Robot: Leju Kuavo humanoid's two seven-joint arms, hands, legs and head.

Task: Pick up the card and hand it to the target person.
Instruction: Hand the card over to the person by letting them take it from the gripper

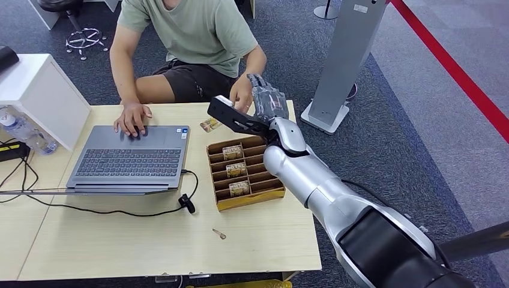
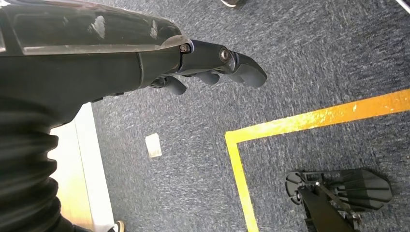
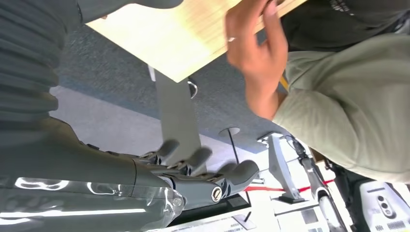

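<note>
One person (image 1: pixel 192 36) sits behind the table (image 1: pixel 120 240); a card (image 1: pixel 210 125) lies flat on it beside the person's hand (image 1: pixel 242 96), near the right hand (image 1: pixel 268 101), which is raised, fingers spread, holding nothing; left hand (image 2: pixel 212 67) empty, fingers loosely apart.

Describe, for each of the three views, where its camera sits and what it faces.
Head view: high on the body, looking down at the table; right hand raised near the person's hand.
Left wrist view: behind the hanging left hand, facing carpet.
Right wrist view: behind the right hand, sharing the person's hand.
</note>
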